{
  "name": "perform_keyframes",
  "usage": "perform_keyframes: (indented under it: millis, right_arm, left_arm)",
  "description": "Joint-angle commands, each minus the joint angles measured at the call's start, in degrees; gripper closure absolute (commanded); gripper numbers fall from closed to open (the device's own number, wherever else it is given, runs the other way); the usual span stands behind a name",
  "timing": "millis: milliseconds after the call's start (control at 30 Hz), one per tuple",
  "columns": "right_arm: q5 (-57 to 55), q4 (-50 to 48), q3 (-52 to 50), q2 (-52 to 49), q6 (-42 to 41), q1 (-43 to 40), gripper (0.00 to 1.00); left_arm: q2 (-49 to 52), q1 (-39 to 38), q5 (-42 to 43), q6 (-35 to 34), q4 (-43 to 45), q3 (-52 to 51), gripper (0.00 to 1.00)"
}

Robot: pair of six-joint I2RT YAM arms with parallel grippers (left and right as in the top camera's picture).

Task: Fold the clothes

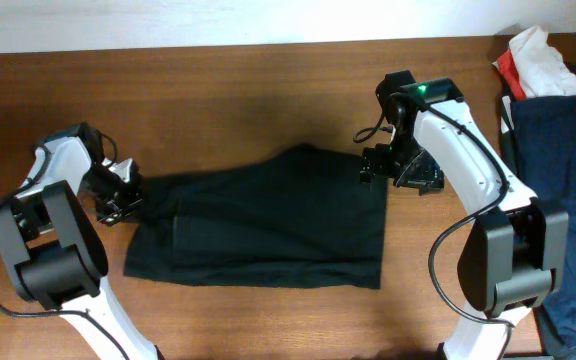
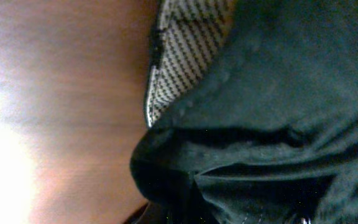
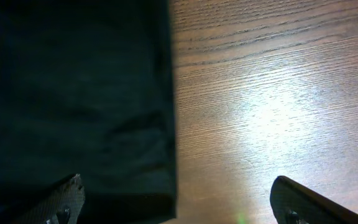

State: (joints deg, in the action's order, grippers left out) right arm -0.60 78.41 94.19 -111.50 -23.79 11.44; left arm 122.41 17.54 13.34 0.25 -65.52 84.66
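A black garment (image 1: pixel 268 220) lies spread flat on the wooden table (image 1: pixel 218 100). My left gripper (image 1: pixel 123 195) is at its left edge. In the left wrist view, dark cloth (image 2: pixel 266 112) bunches right up to the jaws and hides them, and a houndstooth lining (image 2: pixel 185 56) shows; the gripper looks shut on the cloth. My right gripper (image 1: pixel 388 172) hovers over the garment's upper right corner. In the right wrist view its fingers (image 3: pixel 179 208) are wide open, straddling the garment's straight edge (image 3: pixel 104 93), with bare wood on the right.
A pile of clothes sits at the right edge of the table: a dark blue garment (image 1: pixel 558 150) and a red and white item (image 1: pixel 533 60). The table's far edge runs along the top of the overhead view.
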Motion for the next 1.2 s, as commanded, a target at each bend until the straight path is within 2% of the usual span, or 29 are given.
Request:
perform_keyframes:
  millis: [0,67,133,200,233,300,400,500,600,833,1067,1167]
  right_arm:
    - [-0.02,0.07,0.96,0.46,-0.02,-0.26,0.01]
    - [-0.02,0.07,0.96,0.46,-0.02,-0.26,0.01]
    - [0.28,0.28,0.96,0.46,-0.02,-0.26,0.01]
    - [1.29,0.28,0.96,0.46,0.00,-0.26,0.01]
    - [1.68,0.26,0.96,0.46,-0.02,-0.26,0.01]
    - [1.75,0.31,0.96,0.46,-0.02,-0.24,0.01]
    - [4.09,0.50,0.96,0.46,0.00,-0.22,0.01]
    - [4.70,0.72,0.94,0.46,0.00,-0.22,0.01]
    - [4.70,0.70,0.94,0.46,0.00,-0.22,0.01]
    - [4.72,1.57,0.94,0.46,0.00,-0.22,0.01]
    - [5.57,2.03,0.94,0.46,0.02,-0.74,0.01]
    - [10.82,2.03,0.96,0.46,3.23,-5.33,0.00]
  left_arm:
    - [1.01,1.51,-24.00,-11.69,-7.02,6.93,0.99]
    - [1.01,1.46,-31.56,-15.69,-15.78,17.18,0.99]
    - [1.01,1.36,-31.54,-15.96,-21.66,25.44,0.99]
    - [1.01,0.35,-29.20,-16.02,-29.46,37.16,0.99]
    - [1.01,-0.39,-27.85,-15.63,-31.23,40.68,0.99]
    - [-0.87,-2.71,-19.61,-13.22,-31.21,43.95,0.99]
    - [-4.50,-9.49,-11.04,-13.25,-31.21,44.87,0.99]
    - [-9.81,-18.36,-10.73,-16.33,-31.06,44.87,0.99]
    - [-10.99,-25.94,-10.73,-16.74,-31.19,44.83,0.99]
    - [-5.53,-39.69,-10.67,-16.76,-25.51,40.26,0.96]
    - [1.70,-46.36,-4.72,-17.57,-18.29,37.94,0.96]
    - [3.69,-49.79,-4.02,-17.57,-18.18,37.92,0.96]
